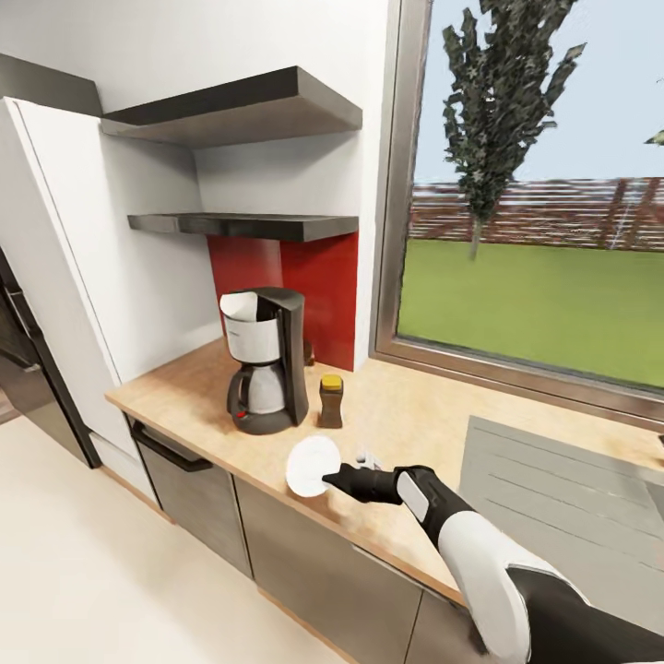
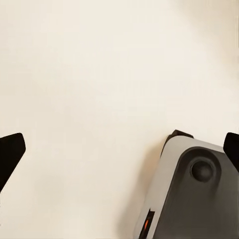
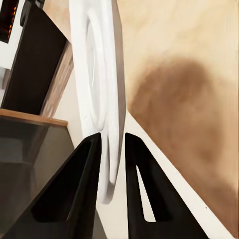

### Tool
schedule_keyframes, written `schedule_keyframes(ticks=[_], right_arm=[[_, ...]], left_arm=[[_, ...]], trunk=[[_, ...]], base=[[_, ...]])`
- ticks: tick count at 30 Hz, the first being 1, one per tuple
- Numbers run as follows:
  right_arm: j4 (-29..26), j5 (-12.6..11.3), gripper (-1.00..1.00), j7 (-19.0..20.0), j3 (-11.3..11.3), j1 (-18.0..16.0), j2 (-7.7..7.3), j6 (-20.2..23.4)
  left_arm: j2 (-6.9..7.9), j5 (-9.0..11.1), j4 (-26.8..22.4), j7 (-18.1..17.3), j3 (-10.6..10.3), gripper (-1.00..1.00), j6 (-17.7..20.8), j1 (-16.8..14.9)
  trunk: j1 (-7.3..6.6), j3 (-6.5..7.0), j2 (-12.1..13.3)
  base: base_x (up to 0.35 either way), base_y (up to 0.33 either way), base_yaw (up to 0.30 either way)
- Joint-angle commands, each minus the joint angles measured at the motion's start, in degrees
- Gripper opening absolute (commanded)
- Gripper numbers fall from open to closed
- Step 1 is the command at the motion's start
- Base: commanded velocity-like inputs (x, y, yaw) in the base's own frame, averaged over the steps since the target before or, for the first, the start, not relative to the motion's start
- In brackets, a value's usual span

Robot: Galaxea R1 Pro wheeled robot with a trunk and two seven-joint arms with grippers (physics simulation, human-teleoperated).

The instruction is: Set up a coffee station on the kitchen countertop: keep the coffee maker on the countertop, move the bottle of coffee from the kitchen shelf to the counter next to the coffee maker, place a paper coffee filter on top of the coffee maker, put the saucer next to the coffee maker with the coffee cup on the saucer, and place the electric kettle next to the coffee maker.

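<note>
Black-and-silver drip coffee maker [image 1: 265, 360] sits far left on the light wood worktop [image 1: 406, 433], a small brown coffee bottle with yellow lid [image 1: 331, 400] just right of it, window and grey sink area further right. Right hand [image 1: 325, 479] reaches in from the right, fingers [image 3: 79, 189] clamped on the rim of the round white saucer [image 1: 311, 464], held at the worktop's near edge, near the coffee maker. Left hand [image 2: 119, 149] points at the pale floor, fingertips wide apart, holding nothing.

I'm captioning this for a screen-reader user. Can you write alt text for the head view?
The right gripper holds a white saucer tilted over the wooden countertop edge. Behind it stand the coffee maker and bottle of coffee, below two dark shelves.
</note>
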Motion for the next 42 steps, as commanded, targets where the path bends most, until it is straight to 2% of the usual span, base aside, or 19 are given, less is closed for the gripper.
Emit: schedule_keyframes(ticks=[1, 12, 24, 42], right_arm=[[0.05, -0.72, -1.0, -0.07, -0.11, -0.03, 0.02, 0.57], [0.24, -0.65, -1.0, -0.16, -0.2, -0.03, 0.02, 0.57], [0.28, -0.64, -1.0, -0.16, -0.2, -0.02, 0.02, 0.57], [0.28, -0.64, -1.0, -0.25, -0.2, -0.02, 0.02, 0.57]], left_arm=[[0.01, 0.53, -0.07, -0.56, 0.12, 1.0, 0.03, 0.02], [0.01, 0.1, -0.07, -0.56, 0.08, 1.0, 0.03, 0.0], [0.01, 0.52, -0.07, -0.56, 0.03, 1.0, 0.03, 0.03], [0.01, 0.45, -0.07, -0.56, 0.12, 1.0, 0.03, 0.03]], trunk=[[0.05, -0.12, -0.11], [0.05, -0.12, -0.11], [0.05, -0.12, -0.11], [0.05, -0.12, -0.11]], base=[[0.183, 0.146, 0.0], [0.147, 0.058, 0.0], [0.098, 0.038, 0.0], [0.034, 0.026, 0.0]])
